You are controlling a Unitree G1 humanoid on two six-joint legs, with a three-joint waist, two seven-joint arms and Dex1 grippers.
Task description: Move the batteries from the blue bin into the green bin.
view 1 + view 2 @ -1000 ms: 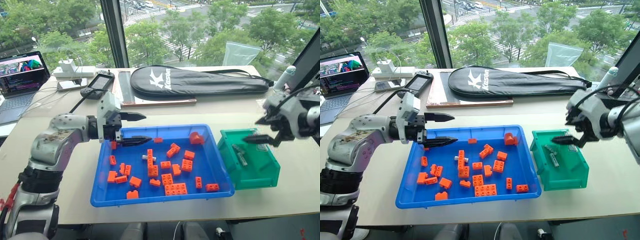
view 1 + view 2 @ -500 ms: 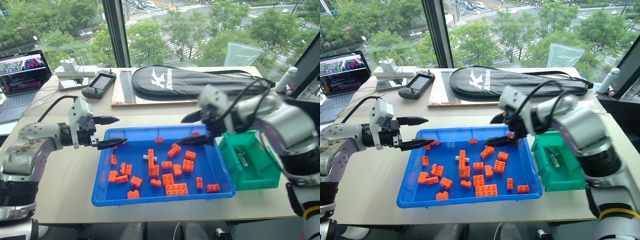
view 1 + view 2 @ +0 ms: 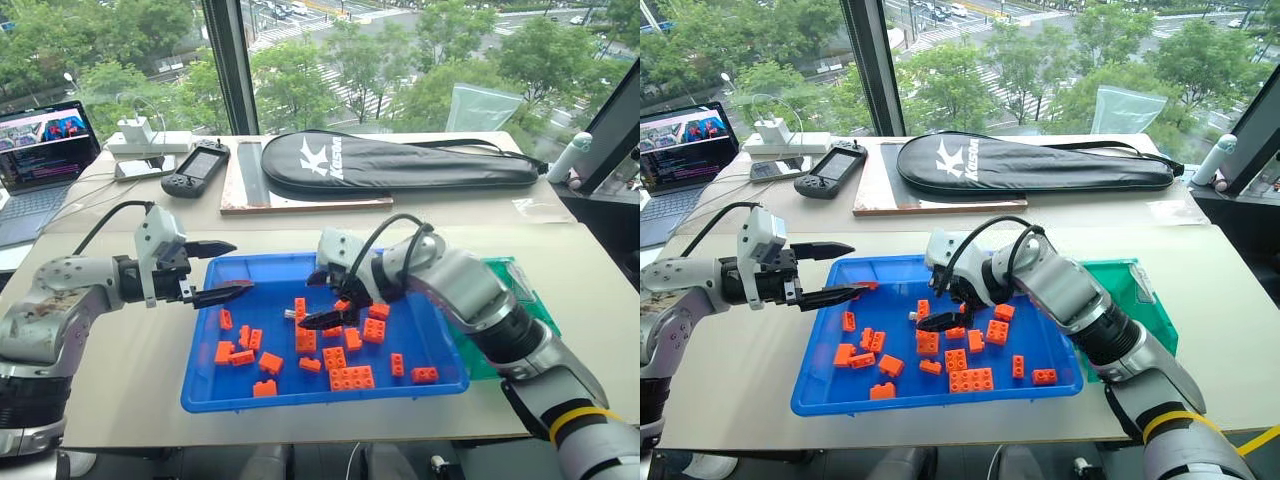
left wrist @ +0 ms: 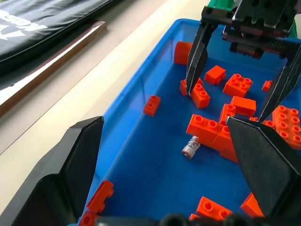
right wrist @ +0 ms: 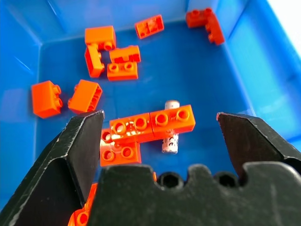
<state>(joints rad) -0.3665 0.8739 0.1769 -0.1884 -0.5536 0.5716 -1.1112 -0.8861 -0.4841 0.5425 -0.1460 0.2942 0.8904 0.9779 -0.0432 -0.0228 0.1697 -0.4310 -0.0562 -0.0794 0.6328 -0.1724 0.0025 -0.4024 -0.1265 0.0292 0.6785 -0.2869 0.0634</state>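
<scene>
the battery (image 5: pixel 170 133) lies in the middle of the blue bin (image 3: pixel 420 375), half tucked under an orange brick (image 5: pixel 171 117), its long axis running between the right gripper (image 3: pixel 322 297) and its spread, empty fingers (image 5: pixel 77 143), while the left gripper (image 3: pixel 222 270), also released, hangs farther off at the rim

Glossy plastic blue bin (image 3: pixel 430 345), metallic battery (image 5: pixel 170 136).

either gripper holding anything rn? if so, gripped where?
Nothing held. Right gripper is open above the battery lying under orange bricks in the blue bin; left gripper is open and empty.
</scene>
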